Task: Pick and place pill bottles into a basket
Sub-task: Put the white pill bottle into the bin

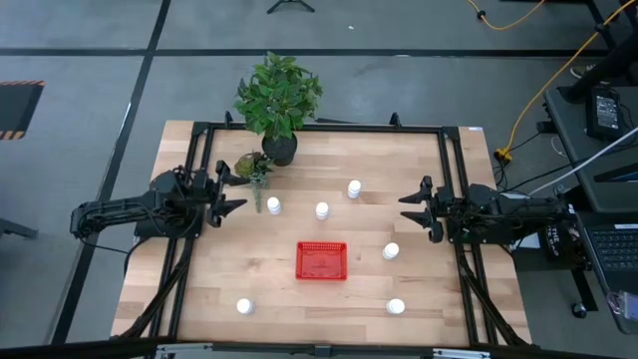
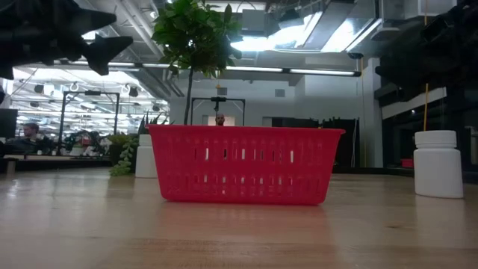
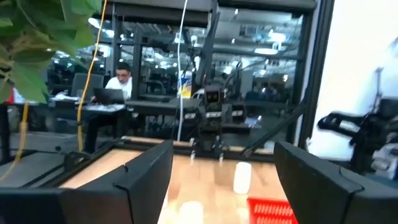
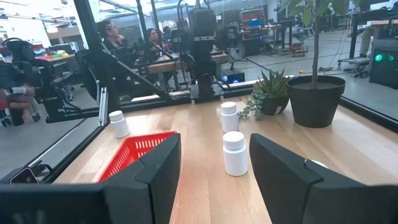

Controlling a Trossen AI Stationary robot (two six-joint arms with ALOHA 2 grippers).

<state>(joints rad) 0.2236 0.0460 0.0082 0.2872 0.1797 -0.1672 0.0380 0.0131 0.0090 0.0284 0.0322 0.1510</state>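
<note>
Several small white pill bottles stand upright on the wooden table around the red mesh basket (image 1: 321,260). One bottle (image 1: 273,205) is near my left gripper, two more (image 1: 322,210) (image 1: 354,188) are past the basket's far side, and one (image 1: 391,251) is right of the basket. Two others (image 1: 244,307) (image 1: 396,307) stand near the front edge. My left gripper (image 1: 234,191) is open and empty at the left, above the table. My right gripper (image 1: 411,209) is open and empty at the right. The right wrist view shows the basket (image 4: 137,152) and bottles (image 4: 235,154) ahead of the open fingers.
A black pot with a leafy plant (image 1: 278,100) stands at the far edge, with a small succulent (image 1: 255,168) beside it, close to my left gripper. A black frame (image 1: 449,179) borders the table. People sit at desks in the room beyond (image 3: 121,78).
</note>
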